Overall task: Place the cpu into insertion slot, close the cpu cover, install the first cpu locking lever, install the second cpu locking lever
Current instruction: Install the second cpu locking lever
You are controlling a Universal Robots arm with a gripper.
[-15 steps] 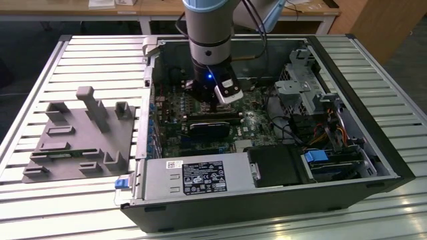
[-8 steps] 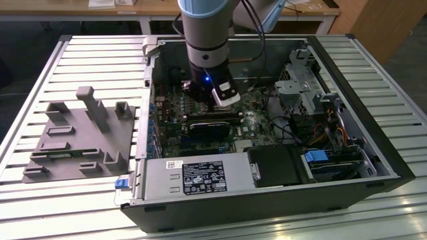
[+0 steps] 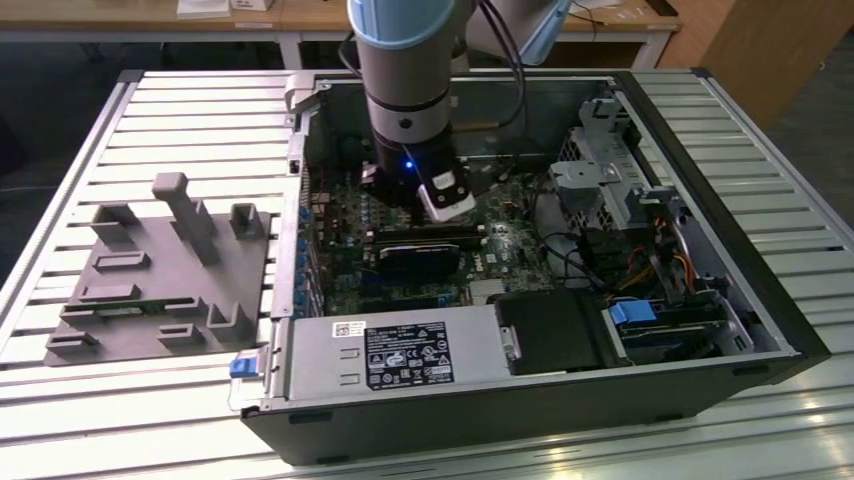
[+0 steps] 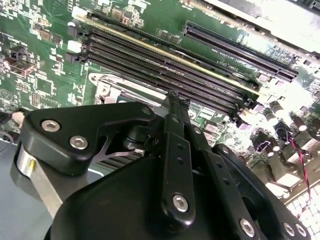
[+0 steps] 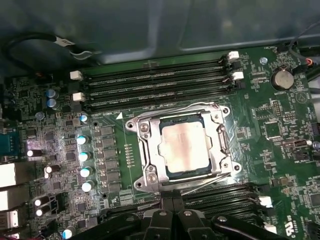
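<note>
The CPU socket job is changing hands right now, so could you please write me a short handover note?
Gripper: low over the motherboard, beside the socket; fingers shut, holding nothing.
CPU: seated in the insertion slot.
CPU cover: lying flat around the chip.
Locking levers: thin wires run along the socket edges; whether either is latched is not clear.
Done: CPU in, cover down. Left: confirm both levers.

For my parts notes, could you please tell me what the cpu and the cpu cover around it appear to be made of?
The cpu looks like metal with a dull, matte silver-grey top that gives only a soft sheen. The cpu cover looks like thin, brighter bare metal, probably steel: its edges catch sharp glints.
</note>
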